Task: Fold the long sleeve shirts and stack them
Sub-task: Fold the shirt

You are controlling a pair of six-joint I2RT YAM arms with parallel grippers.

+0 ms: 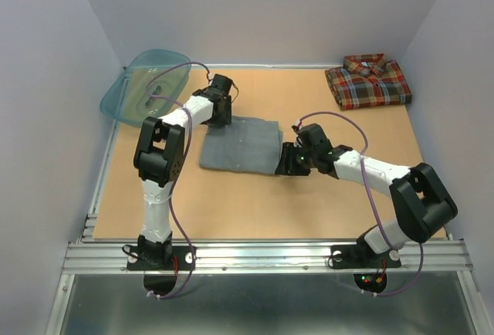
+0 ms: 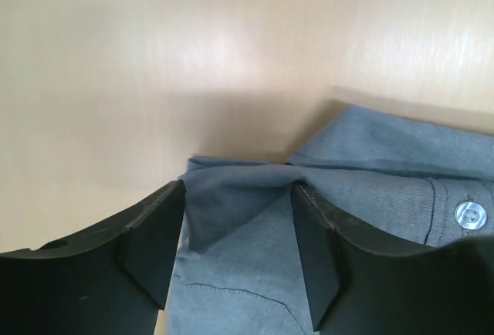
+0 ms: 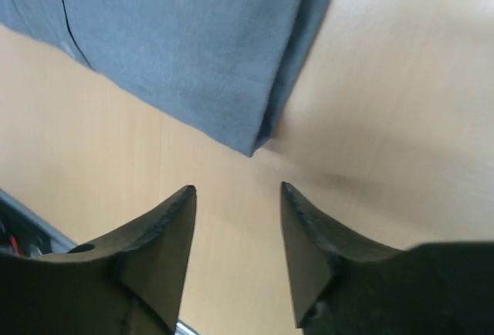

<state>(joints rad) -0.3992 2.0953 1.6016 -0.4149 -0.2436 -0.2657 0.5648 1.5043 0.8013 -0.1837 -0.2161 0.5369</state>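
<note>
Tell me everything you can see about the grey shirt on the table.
The grey shirt is plain woven cloth, folded into a rough rectangle and lying flat on the tan table. One pale button shows near the collar. The left gripper is at its far left corner, jaws apart with a raised fold of cloth between them. The right gripper hangs open just off its near right corner, not touching.

From above, the left gripper (image 1: 220, 119) hides the far-left corner of the grey shirt (image 1: 241, 146); the right wrist view's top edge cuts the shirt off.
</note>
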